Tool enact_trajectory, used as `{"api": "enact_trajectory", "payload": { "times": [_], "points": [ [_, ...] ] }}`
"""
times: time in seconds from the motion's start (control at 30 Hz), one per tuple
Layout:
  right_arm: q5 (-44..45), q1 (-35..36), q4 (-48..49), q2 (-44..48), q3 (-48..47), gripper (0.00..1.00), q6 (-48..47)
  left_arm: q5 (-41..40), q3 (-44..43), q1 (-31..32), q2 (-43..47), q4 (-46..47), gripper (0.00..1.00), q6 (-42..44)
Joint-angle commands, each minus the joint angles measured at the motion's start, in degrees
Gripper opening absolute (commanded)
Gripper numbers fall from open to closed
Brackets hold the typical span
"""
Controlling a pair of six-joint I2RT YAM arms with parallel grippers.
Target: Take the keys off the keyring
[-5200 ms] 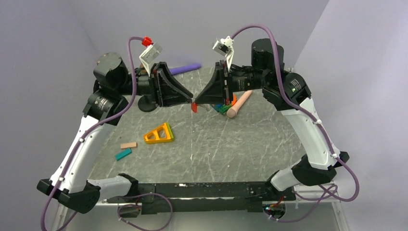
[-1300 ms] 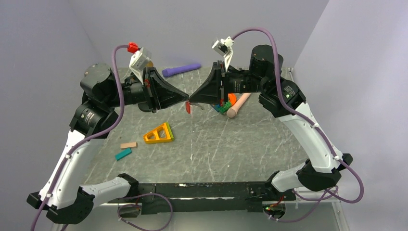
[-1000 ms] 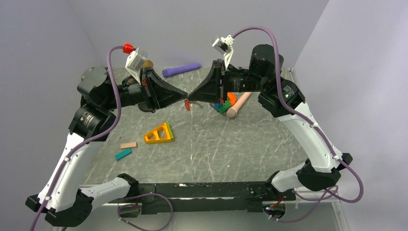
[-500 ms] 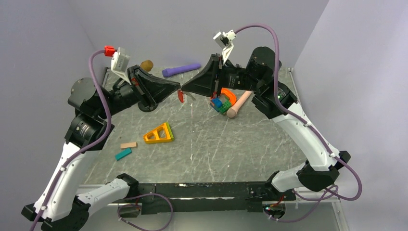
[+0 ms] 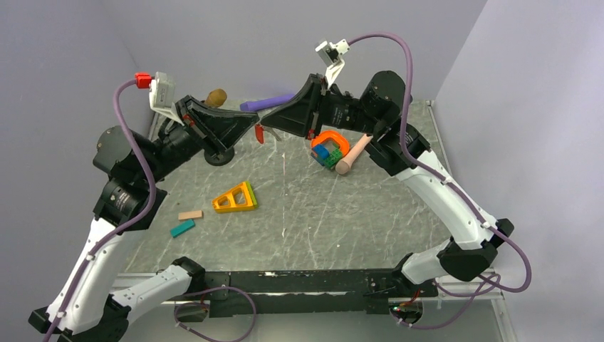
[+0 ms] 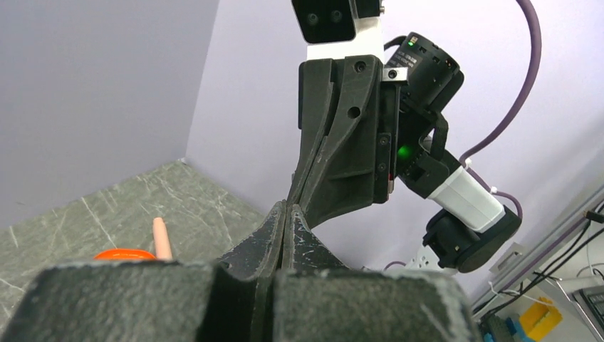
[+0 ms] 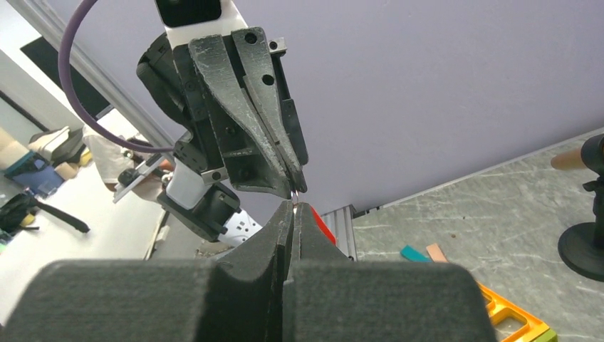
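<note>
Both arms reach toward 11 o'clock of the grey marbled table (image 5: 335,214), well above its surface, so that the left gripper (image 5: 254,126) and the right gripper (image 5: 268,126) meet tip to tip in the air. I judge this lets one side steady the small thin metal keyring (image 7: 294,193) while the other works the tiny red oval plastic key (image 5: 259,133) off it. Each pair of jaws is pressed fully together, with the ring caught where the tips meet and the key dangling just below, at 6 o'clock of them. Which gripper pinches the ring alone and which also nips the key is too small to tell. The key looks not yet freed. Counted: two grippers, one ring, one red key in view. On the table lie one orange loop with blue and green blocks (image 5: 329,148) at 1 o'clock, one peach wooden dowel (image 5: 354,153) just beside it, one purple rod (image 5: 267,104) at 12, one yellow-orange triangular frame (image 5: 236,199) near 9, and two small flat blocks, tan (image 5: 190,214) and teal (image 5: 182,228), at 8.
</note>
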State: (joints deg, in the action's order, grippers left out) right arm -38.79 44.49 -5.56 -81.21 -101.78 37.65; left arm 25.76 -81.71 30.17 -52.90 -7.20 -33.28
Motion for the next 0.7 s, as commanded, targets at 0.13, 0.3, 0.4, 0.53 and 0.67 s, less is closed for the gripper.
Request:
{"api": "enact_trajectory", "payload": {
  "times": [0.13, 0.3, 0.4, 0.53, 0.67],
  "points": [
    [2.6, 0.0, 7.2, 1.5, 1.0, 0.00, 1.2, -2.1, 0.5, 0.3, 1.3, 2.6, 0.14, -0.1],
    [3.0, 0.1, -1.4, 2.5, -0.5, 0.00, -3.7, -1.3, -5.0, 0.3, 1.0, -4.3, 0.71, 5.4],
    [3.5, 0.0, -5.9, 4.1, -0.1, 0.00, -7.0, 0.0, -10.5, 0.3, -0.2, -10.9, 0.76, 11.0],
    [2.1, -0.4, -14.4, 4.6, -1.9, 0.00, -13.1, 7.6, -20.0, 0.0, -4.5, -21.4, 0.73, 17.7],
    [-0.6, -0.5, -22.8, 3.9, -5.8, 0.00, -18.8, 16.3, -30.7, -0.3, -10.7, -32.3, 0.70, 21.1]
  ]
}}
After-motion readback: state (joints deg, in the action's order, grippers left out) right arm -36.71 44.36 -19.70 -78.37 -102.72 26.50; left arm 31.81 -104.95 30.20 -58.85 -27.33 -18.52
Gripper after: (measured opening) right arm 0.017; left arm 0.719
